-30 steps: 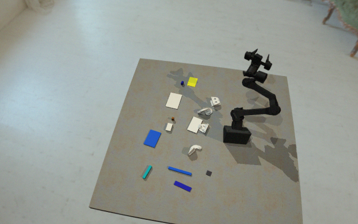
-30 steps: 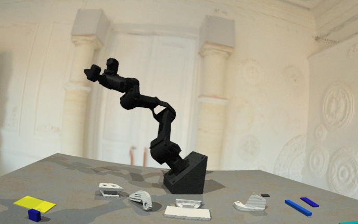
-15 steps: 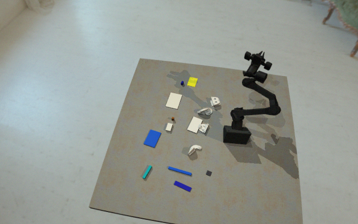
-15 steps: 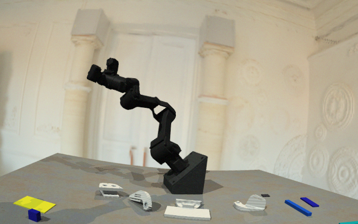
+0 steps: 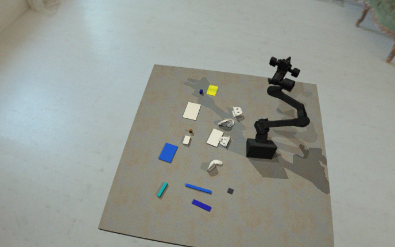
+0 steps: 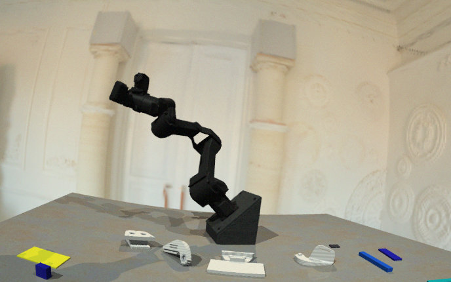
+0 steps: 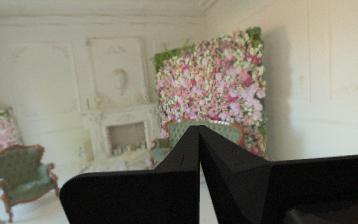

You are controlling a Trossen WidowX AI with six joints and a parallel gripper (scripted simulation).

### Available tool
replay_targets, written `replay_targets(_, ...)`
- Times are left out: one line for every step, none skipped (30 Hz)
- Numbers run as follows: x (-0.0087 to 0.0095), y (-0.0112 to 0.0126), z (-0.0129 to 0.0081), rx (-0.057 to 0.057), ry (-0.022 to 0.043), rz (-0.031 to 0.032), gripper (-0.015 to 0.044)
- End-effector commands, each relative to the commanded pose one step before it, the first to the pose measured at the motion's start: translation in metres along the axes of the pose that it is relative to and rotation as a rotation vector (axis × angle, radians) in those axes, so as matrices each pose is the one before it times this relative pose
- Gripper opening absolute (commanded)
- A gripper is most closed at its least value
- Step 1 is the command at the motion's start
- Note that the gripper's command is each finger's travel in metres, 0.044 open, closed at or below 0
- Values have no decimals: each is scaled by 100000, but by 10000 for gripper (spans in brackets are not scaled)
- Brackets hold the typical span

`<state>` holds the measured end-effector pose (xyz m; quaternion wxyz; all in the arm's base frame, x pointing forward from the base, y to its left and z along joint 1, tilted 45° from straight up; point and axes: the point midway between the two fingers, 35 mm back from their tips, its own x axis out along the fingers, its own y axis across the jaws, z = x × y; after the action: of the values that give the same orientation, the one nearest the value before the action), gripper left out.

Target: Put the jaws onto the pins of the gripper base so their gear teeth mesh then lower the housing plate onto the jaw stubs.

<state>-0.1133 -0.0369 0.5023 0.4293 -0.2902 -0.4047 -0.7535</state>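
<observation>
A white part with two round holes, seemingly the housing plate, stands at the back. One white jaw lies just beside it. A white part that looks like the gripper base sits at the edge of a thin white slab; its pins are too small to make out. The other white jaw lies apart, on the base's other side. Both jaws are off the base. My gripper is shut and empty, raised high above the table and pointing away from the parts.
The white slab adjoins the base. Around are a cream sheet, a blue slab, a yellow sheet, a small white block, small cubes, coloured bars and a dark square.
</observation>
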Motion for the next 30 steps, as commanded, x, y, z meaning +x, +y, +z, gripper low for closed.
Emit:
replay_targets(68, 1034, -287, -628, 1179, 3321, 0)
replay_targets(50, 631, -173, -393, 721, 2040, 0)
replay_targets(61, 771, -210, -482, 881, 2492, 0)
replay_targets(68, 841, -227, -529, 960, 2719, 0)
replay_targets(70, 843, -225, -533, 961, 2722, 0)
replay_targets(71, 842, -223, -536, 959, 2720, 0)
replay_targets(73, 842, -220, -540, 957, 2718, 0)
replay_targets(78, 848, -206, -346, 917, 2770, 0)
replay_targets(82, 862, -211, -356, 944, 2814, 0)
replay_targets(84, 860, -212, -361, 954, 2808, 0)
replay_targets(86, 858, -212, -365, 964, 2801, 0)
replay_targets(88, 856, -213, -370, 974, 2795, 0)
replay_targets(90, 854, -214, -376, 984, 2788, 0)
replay_targets(92, 852, -214, -382, 994, 2780, 0)
replay_targets(94, 850, -215, -389, 1004, 2773, 0)
replay_targets(96, 848, -215, -397, 1014, 2765, 0)
replay_targets(98, 846, -215, -404, 1023, 2756, 0)
replay_targets(76, 715, -94, 654, 148, 2116, 0)
replay_targets(77, 711, -101, 658, 172, 2110, 0)
replay_targets(78, 711, -108, 665, 196, 2113, 0)
replay_targets(79, 710, -114, 672, 221, 2117, 0)
replay_targets(80, 709, -121, 679, 245, 2119, 0)
replay_targets(83, 712, -137, 605, 336, 2148, 0)
replay_targets(85, 716, -156, 493, 455, 2185, 0)
replay_targets(86, 674, -196, 5, 807, 2143, 0)
replay_targets(85, 644, -222, -334, 1043, 2108, 0)
replay_targets(87, 642, -221, -342, 1048, 2100, 0)
replay_targets(101, 753, -258, -397, 1225, 2460, 0)
replay_targets(110, 805, -277, -439, 1323, 2629, 0)
replay_targets(111, 802, -276, -455, 1332, 2616, 0)
